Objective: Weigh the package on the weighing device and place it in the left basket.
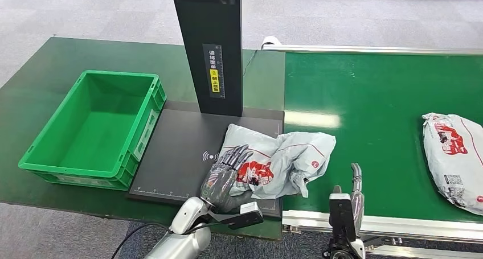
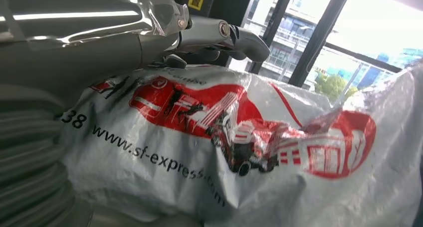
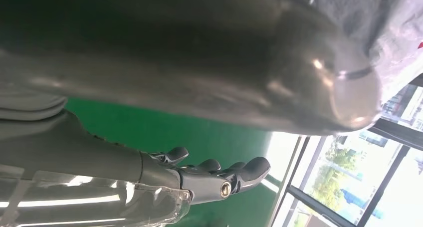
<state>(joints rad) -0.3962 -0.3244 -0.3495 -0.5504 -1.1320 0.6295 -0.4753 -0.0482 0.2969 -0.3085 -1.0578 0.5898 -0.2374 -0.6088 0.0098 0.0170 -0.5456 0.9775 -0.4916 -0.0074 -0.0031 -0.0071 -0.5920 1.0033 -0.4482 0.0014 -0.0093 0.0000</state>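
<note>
A crumpled grey and red courier package (image 1: 287, 156) lies on the black weighing plate (image 1: 179, 151), its right end hanging over onto the conveyor. My left hand (image 1: 225, 176) rests on the package's left part with its fingers stretched out over the top. In the left wrist view the fingers (image 2: 219, 35) lie along the package (image 2: 239, 142); the thumb is hidden. My right hand (image 1: 356, 190) stands apart at the conveyor's near edge, fingers straight and holding nothing, also seen in the right wrist view (image 3: 214, 179). The green basket (image 1: 142, 128) sits left of the plate, with nothing in it.
A black post (image 1: 211, 48) rises from the back of the weighing plate. A second grey and red package (image 1: 455, 156) lies at the right end of the green conveyor belt (image 1: 376, 105). The dark green table (image 1: 34, 71) carries the basket and the scale.
</note>
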